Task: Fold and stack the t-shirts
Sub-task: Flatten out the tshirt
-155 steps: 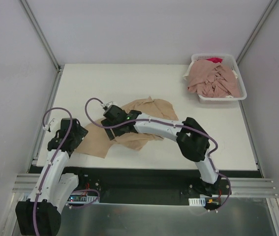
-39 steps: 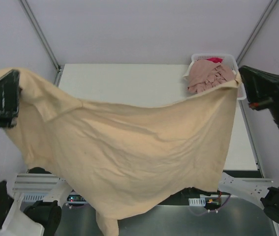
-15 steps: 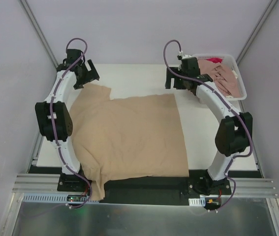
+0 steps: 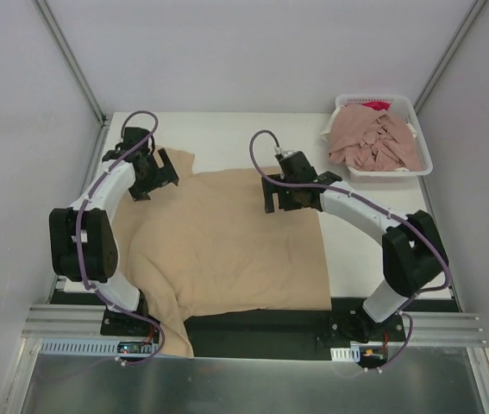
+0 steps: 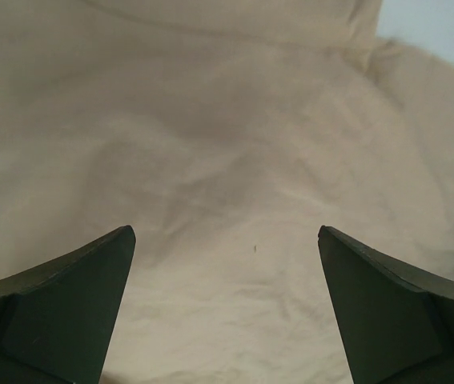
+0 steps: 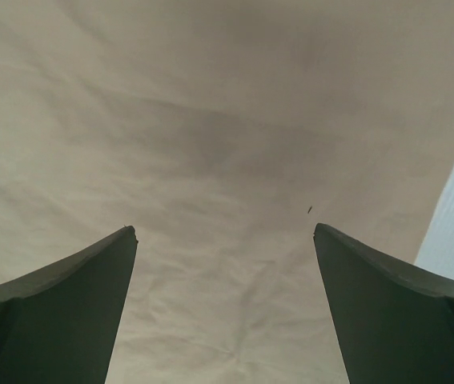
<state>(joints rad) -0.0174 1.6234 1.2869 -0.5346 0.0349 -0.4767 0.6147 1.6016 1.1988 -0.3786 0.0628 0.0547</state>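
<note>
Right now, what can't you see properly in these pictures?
- Top view: the pink shirts are heaped in the basket, so their number is unclear. They cover most of something red.
- Top view: the left arm covers one side of the tan shirt, whose near edge hangs off the table.
- Wrist views: too close; only tan cloth, which part is unclear.

— How do we hold our arms?

— Our white-and-black left arm (image 4: 110, 185) reaches forward along our left side, elbow bent low, and its black two-finger left gripper (image 4: 153, 178) is turned inward.

— And the other one?

— Our white-and-black right arm (image 4: 360, 207) arcs from its base toward the middle, with its black two-finger right gripper (image 4: 289, 203) pointing downward.

— The jaws?

— We have both pairs spread wide apart.
</note>
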